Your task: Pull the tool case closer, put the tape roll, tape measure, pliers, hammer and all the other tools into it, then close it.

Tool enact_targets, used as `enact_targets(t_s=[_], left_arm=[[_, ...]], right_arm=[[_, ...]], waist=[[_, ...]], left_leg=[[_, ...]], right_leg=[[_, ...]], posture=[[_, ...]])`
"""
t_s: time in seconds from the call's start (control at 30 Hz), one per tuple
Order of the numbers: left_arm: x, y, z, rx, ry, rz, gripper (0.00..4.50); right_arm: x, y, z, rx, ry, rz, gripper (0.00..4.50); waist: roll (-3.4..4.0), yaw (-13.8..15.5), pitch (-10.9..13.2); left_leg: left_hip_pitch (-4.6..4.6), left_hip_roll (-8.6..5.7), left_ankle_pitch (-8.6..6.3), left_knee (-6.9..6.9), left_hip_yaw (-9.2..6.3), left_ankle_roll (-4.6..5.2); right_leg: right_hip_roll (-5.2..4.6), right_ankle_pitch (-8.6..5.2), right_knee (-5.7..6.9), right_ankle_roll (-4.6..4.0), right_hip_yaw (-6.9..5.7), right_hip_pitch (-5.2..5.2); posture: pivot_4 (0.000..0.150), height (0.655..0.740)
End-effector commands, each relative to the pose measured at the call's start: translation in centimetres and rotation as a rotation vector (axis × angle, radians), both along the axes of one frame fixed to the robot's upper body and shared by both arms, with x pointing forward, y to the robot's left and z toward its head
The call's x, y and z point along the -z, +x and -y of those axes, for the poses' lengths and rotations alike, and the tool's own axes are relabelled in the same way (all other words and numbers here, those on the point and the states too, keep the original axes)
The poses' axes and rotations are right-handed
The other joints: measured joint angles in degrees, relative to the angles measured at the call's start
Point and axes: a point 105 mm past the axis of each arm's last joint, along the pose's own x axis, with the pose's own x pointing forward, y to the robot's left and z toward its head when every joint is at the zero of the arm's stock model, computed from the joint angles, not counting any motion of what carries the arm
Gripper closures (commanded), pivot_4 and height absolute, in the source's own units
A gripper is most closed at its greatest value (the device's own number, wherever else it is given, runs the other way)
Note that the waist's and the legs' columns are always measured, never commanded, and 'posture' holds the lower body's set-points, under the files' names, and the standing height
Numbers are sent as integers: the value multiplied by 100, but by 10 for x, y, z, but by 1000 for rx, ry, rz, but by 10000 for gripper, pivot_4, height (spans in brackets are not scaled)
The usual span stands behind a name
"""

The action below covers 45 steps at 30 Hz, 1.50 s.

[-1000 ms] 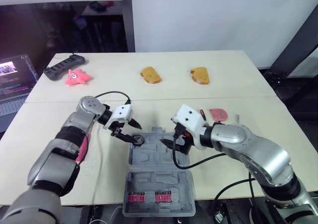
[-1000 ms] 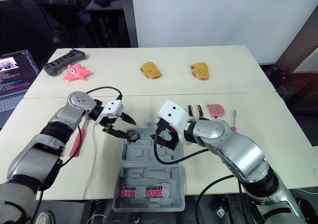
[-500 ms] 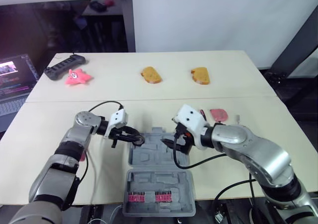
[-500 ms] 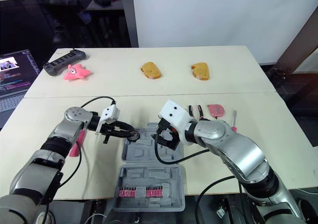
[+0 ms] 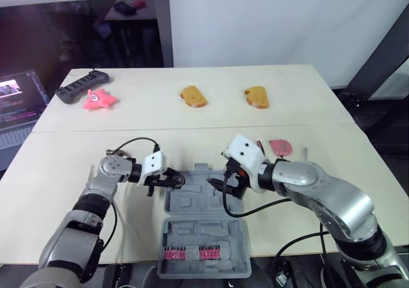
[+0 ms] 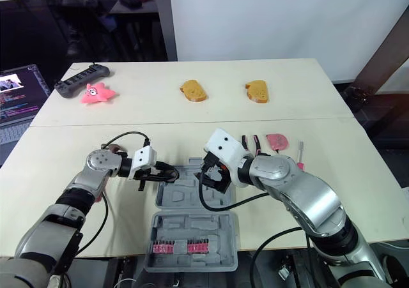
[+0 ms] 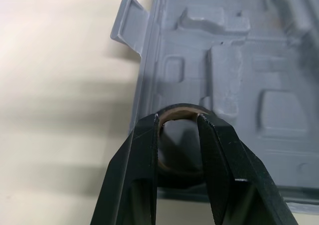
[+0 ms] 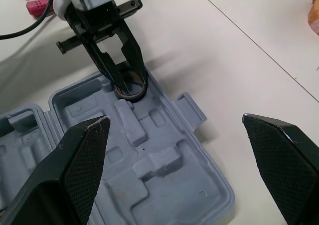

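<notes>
The grey tool case (image 5: 198, 204) lies open near the table's front edge, with red bits (image 5: 185, 255) in its near half. My left gripper (image 5: 171, 179) is shut on the dark tape roll (image 7: 179, 152) and holds it over the case's far left corner. Both fingers are outside the ring, on opposite sides. The roll (image 8: 130, 86) sits low at a moulded recess; I cannot tell whether it touches. My right gripper (image 5: 220, 184) hovers open over the far right part of the case, holding nothing. A pink tool (image 5: 281, 147) and a small screwdriver (image 6: 300, 154) lie to the right.
Two bread-like pieces (image 5: 193, 97) (image 5: 257, 97) lie at the back of the table. At the back left are a pink star toy (image 5: 99, 99) and a black power strip (image 5: 82, 85). A laptop (image 5: 16, 96) stands off the table's left side.
My left arm has dropped and swung toward the front, laying the gripper flatter, while the tape roll stays at the case's far left corner. The right arm has not moved.
</notes>
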Motion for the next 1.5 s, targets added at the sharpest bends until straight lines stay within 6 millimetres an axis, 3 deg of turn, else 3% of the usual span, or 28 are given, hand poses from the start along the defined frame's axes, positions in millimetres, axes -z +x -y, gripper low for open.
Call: enact_targets(t_s=[0.03,0.3,0.47,0.53,0.63,0.7,0.9,0.97,1.03,1.1,1.23,1.33,1.37,1.5], left_arm=[[16,-7,-5,8,61,2,32005],[2,1,0,-26,-14,19,32005],[-33,9,-9,-57,-123,-1,32005],[-53,9,-22,-84,-168,-33,32005],[-75,3,-49,-151,-196,-76,32005],[-85,-3,-90,-292,-199,-107,32005],[-84,-23,-187,-682,-152,-81,32005],[-82,-30,-197,-724,-143,-71,32005],[-81,-44,-229,-820,-110,-63,32005],[-78,-53,-241,-858,-88,-59,32005],[-70,-71,-260,-911,-39,-69,19174],[-69,-79,-268,-940,-41,-64,2933],[-68,-82,-269,-940,-42,-65,309],[-69,-89,-276,-974,-52,-47,309]], right_arm=[[-13,-5,-3,-28,24,50,0],[-16,-3,3,-12,33,55,0],[-24,0,32,77,72,78,0],[-25,-1,53,146,85,88,0],[-21,-11,82,234,89,95,0],[-13,-24,107,328,83,88,0],[15,-60,161,557,62,14,0],[19,-69,181,591,53,6,0],[17,-78,203,643,50,33,0],[14,-83,223,680,65,63,0],[8,-89,253,677,71,120,0],[12,-91,267,688,34,123,0],[14,-91,271,692,16,121,0],[22,-93,279,692,3,103,0]], waist=[[2,-2,-2],[4,4,-3],[2,5,-2],[0,4,-1],[2,-23,-1],[5,-30,-3],[7,-4,-2],[5,24,-2],[2,34,0],[0,18,1],[6,4,0],[6,1,0],[6,2,0],[6,2,0]], left_leg=[[1,0,0,0,0,0],[4,0,0,0,1,0],[3,0,0,0,1,0],[3,1,0,0,-2,0],[1,2,0,-2,-5,0],[8,2,-1,-6,-1,1],[31,6,-5,-17,7,9],[42,6,-5,-16,10,9],[58,4,-6,-17,11,8],[101,6,-11,-26,13,14],[117,12,-13,-29,16,16],[118,15,-13,-35,14,16],[118,15,-13,-35,14,16],[120,14,-13,-35,18,16]], right_leg=[[0,0,1,0,0,0],[0,0,2,0,1,4],[0,0,1,0,0,6],[2,0,1,0,-1,5],[3,0,0,0,-1,5],[3,0,1,0,6,5],[8,-5,3,-7,14,16],[5,-5,0,-7,13,33],[-1,-6,-8,-5,13,56],[1,-9,-23,-6,11,98],[1,-11,-30,-9,11,116],[5,-14,-28,-14,8,114],[5,-14,-27,-14,8,114],[1,-14,-27,-14,11,114]], posture=[[1500,7400],[1500,7400],[1500,7400],[1500,7400],[1500,7400],[1500,7400],[1500,7400],[1500,7400],[1500,7400],[1500,7400],[1500,7400],[1500,7400],[1500,7400],[1500,7400]])
